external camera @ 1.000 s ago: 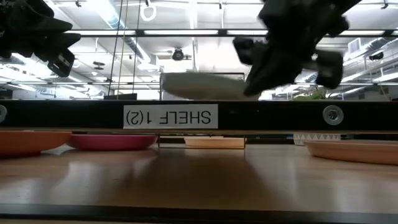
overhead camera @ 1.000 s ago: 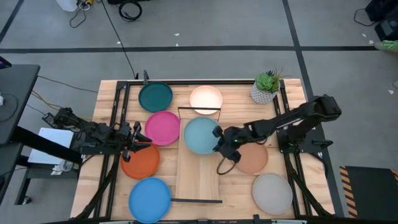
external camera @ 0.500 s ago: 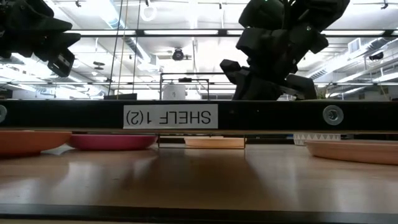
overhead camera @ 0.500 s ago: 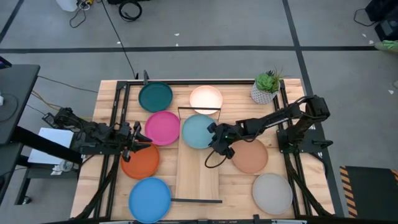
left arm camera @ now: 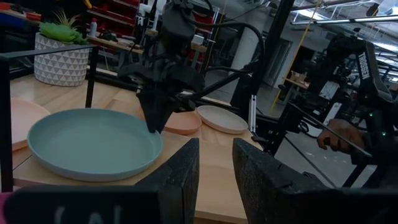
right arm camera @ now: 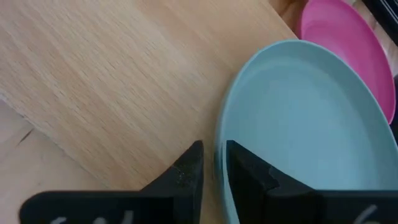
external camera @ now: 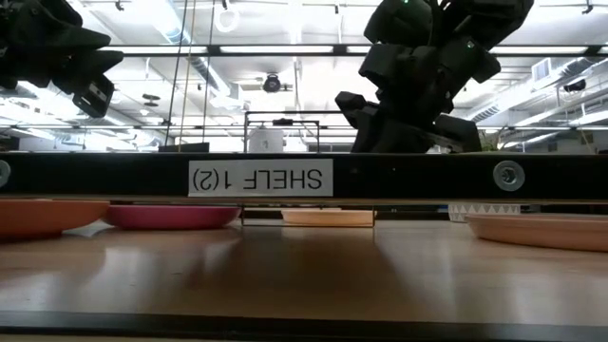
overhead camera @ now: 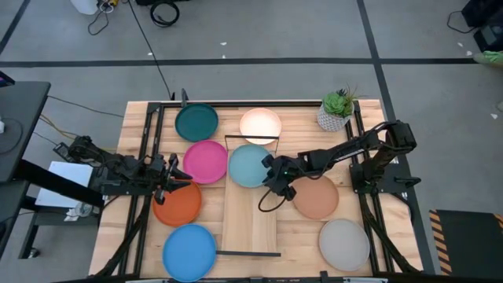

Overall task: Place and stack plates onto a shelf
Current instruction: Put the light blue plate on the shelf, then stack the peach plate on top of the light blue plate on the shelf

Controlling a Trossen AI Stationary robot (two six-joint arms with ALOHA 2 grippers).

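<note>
The light blue plate [overhead camera: 248, 167] lies flat on the far part of the shelf [overhead camera: 250, 228], a light-wood plank with black wire frames at its ends. My right gripper [overhead camera: 272, 170] stands over the plate's right rim, starting to open. My left gripper [overhead camera: 176, 178] waits open above the gap between the magenta plate [overhead camera: 206, 161] and the orange plate [overhead camera: 178, 204]. The dark teal [overhead camera: 196, 122], cream [overhead camera: 260, 126], tan [overhead camera: 317, 196], grey [overhead camera: 343, 244] and bright blue [overhead camera: 189, 251] plates lie flat on the table. My right gripper is letting go of the light blue plate's rim [right arm camera: 217, 155] on the side toward the table's right, one finger [right arm camera: 249, 171] inside the plate and one finger [right arm camera: 186, 174] outside. It comes from above, pointing down. The plate lies flat with its underside on the shelf plank [right arm camera: 124, 81].
A potted plant [overhead camera: 336, 110] stands at the far right corner. Black frame rails [overhead camera: 149, 157] run along both sides of the table. The near half of the shelf plank is bare wood. A black bar with a shelf label [external camera: 261, 178] crosses the low view.
My right gripper has moved toward the table's left and down, carrying the light blue plate from the air onto the shelf plank. The plate was lifted clear a second ago and now rests flat. In the last half second nothing has visibly moved.
</note>
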